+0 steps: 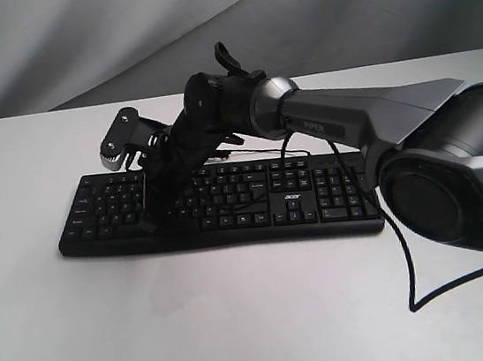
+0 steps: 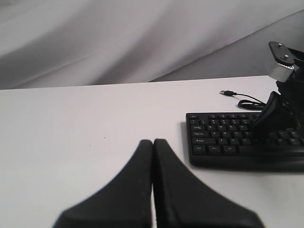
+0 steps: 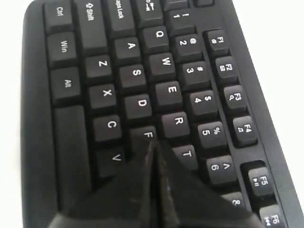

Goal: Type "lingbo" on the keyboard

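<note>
The long black keyboard (image 1: 254,207) lies across the white table, acer logo toward its right half. My right arm reaches over it from the right. My right gripper (image 1: 150,219) points down onto the left letter block, shut with nothing between its fingers. In the right wrist view the closed tips (image 3: 153,143) sit on the keyboard (image 3: 137,76) just past the F key, beside T, and hide the keys beneath them. My left gripper (image 2: 153,141) is shut and empty, hovering over bare table to the left of the keyboard (image 2: 218,133). It is out of the exterior view.
The keyboard's thin USB cable (image 2: 247,100) loops behind it, with the plug (image 2: 227,92) lying loose on the table. A black robot cable (image 1: 405,257) hangs from the right arm down to the table at front right. Grey cloth backs the table.
</note>
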You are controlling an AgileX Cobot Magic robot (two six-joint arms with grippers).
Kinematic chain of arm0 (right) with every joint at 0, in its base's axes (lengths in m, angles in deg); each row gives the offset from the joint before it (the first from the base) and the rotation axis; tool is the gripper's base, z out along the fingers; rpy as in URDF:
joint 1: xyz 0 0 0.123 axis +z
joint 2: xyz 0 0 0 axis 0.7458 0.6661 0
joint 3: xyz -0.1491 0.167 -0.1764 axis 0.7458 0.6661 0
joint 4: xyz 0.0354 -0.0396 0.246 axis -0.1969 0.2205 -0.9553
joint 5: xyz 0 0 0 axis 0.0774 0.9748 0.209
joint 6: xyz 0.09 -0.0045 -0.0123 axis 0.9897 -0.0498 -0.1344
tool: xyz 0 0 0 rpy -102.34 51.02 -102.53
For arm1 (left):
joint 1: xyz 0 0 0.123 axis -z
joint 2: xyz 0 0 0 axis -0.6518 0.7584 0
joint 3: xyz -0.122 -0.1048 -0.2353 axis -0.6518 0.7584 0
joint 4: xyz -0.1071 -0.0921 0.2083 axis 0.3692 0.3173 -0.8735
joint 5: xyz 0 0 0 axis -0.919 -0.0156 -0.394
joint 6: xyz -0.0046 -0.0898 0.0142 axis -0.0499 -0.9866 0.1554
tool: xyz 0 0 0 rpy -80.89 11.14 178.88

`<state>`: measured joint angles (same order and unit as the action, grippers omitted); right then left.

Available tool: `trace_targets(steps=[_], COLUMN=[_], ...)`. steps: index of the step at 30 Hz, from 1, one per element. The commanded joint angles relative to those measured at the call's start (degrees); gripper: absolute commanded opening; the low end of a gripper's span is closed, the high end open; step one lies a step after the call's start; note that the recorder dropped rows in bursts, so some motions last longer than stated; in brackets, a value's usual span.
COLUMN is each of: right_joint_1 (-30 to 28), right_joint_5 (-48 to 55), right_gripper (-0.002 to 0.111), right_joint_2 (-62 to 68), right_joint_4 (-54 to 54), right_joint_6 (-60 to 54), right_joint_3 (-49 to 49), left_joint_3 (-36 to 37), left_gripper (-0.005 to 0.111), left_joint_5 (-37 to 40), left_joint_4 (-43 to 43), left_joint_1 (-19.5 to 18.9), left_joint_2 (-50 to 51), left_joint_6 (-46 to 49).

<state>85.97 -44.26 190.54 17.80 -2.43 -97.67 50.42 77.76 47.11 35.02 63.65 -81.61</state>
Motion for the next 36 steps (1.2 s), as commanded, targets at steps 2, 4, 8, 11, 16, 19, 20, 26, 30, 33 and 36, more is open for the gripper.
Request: trace_targets(steps=[2, 4, 8, 11, 16, 19, 20, 26, 30, 33, 36], right_joint_1=[0.22, 0.22, 0.35, 0.35, 0.35, 0.35, 0.35, 0.35, 0.35, 0.35, 0.35], right_joint_5=[2.06, 3.90, 6.72, 7.62, 7.74, 7.74, 7.57, 7.11, 6.89, 6.75, 6.76], right_gripper=[0.000, 0.000, 0.000, 0.000, 0.000, 0.000, 0.000, 0.000, 0.000, 0.000, 0.000], right_joint_2=[-2.50, -3.40, -3.99, -3.60, -2.73, -2.46, -2.32, -1.25, -1.27, -1.27, -1.27], right_joint_4=[0.88, 1.15, 1.15, 1.03, 0.92, 0.92, 0.92, 0.92, 0.92, 0.92, 0.92], right_joint_6=[-0.92, -0.92, -0.76, -0.56, -0.41, -0.19, -0.19, -0.19, -0.19, -0.19, -0.32], right_joint_3=[-0.30, -0.30, -0.30, -0.30, -0.30, -0.30, -0.30, -0.30, -0.30, -0.30, -0.30], left_joint_3=[0.28, 0.28, 0.28, 0.28, 0.28, 0.28, 0.28, 0.28, 0.28, 0.28, 0.28], left_gripper=[0.001, 0.001, 0.001, 0.001, 0.001, 0.001, 0.001, 0.001, 0.001, 0.001, 0.001], left_joint_5=[-0.39, -0.39, -0.39, -0.39, -0.39, -0.39, -0.39, -0.39, -0.39, -0.39, -0.39], left_joint_4=[0.21, 0.21, 0.21, 0.21, 0.21, 0.21, 0.21, 0.21, 0.21, 0.21, 0.21], left_joint_1=[-0.06, -0.06, -0.06, -0.06, -0.06, -0.06, -0.06, -0.06, -0.06, -0.06, -0.06], left_joint_2=[-0.21, -0.21, -0.21, -0.21, -0.21, -0.21, -0.21, -0.21, -0.21, -0.21, -0.21], left_joint_6=[-0.12, -0.12, -0.12, -0.12, -0.12, -0.12, -0.12, -0.12, -0.12, -0.12, -0.12])
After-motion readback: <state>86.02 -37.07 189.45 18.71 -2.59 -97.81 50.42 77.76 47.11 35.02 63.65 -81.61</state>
